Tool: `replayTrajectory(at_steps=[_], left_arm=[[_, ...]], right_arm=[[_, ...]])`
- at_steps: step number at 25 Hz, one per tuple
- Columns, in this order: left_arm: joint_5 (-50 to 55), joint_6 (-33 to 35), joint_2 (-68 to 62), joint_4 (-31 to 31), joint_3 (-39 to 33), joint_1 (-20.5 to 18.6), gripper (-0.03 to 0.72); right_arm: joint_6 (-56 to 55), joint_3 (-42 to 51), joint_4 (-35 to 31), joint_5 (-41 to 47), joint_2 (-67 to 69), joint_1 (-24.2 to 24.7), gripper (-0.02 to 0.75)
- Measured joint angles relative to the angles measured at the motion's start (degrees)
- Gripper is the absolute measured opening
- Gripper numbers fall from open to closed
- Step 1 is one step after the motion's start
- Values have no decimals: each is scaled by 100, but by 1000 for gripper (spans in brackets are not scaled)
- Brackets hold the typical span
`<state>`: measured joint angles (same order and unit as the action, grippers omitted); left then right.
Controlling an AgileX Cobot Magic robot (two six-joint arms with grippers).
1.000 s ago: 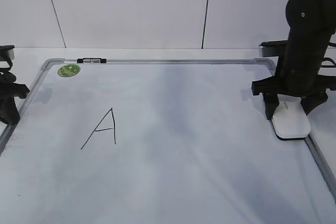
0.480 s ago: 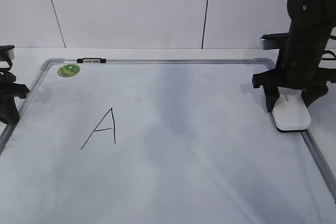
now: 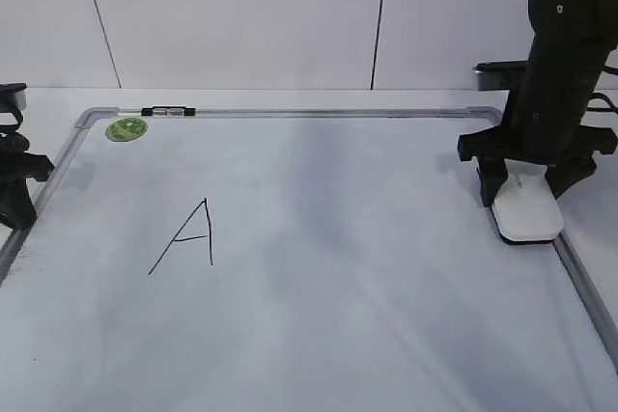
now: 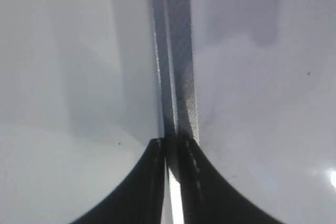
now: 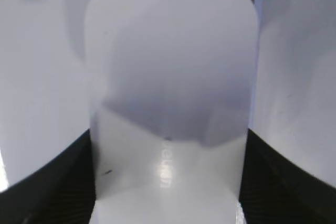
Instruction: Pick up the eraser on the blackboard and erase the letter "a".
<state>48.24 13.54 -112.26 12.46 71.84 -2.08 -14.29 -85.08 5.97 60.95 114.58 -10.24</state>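
Note:
The white eraser (image 3: 527,215) rests on the blackboard (image 3: 338,315) by its right frame rail. My right gripper (image 3: 524,190) is shut on it, one black finger on each long side. In the right wrist view the eraser (image 5: 170,103) fills the space between the fingers (image 5: 47,182), its grey logo facing up. No lowercase "a" shows in any view; only a tall capital "A" (image 3: 188,238) is drawn at the left. My left gripper (image 3: 14,202) is shut and empty over the board's left frame rail (image 4: 176,77).
A round green sticker (image 3: 126,128) and a small black clip (image 3: 167,112) sit at the board's far left corner. The grey frame (image 3: 584,287) runs along the right edge. A white wall stands behind the table.
My right gripper and the eraser have slid a little away from the camera and to the left along the right rail. The left arm has not moved.

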Motion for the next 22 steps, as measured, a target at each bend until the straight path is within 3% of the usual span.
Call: replayTrajectory(at_steps=[22], left_arm=[[0, 0, 0, 0, 0, 0, 64]], right_arm=[[43, 0, -25, 234, 121, 0, 596]])
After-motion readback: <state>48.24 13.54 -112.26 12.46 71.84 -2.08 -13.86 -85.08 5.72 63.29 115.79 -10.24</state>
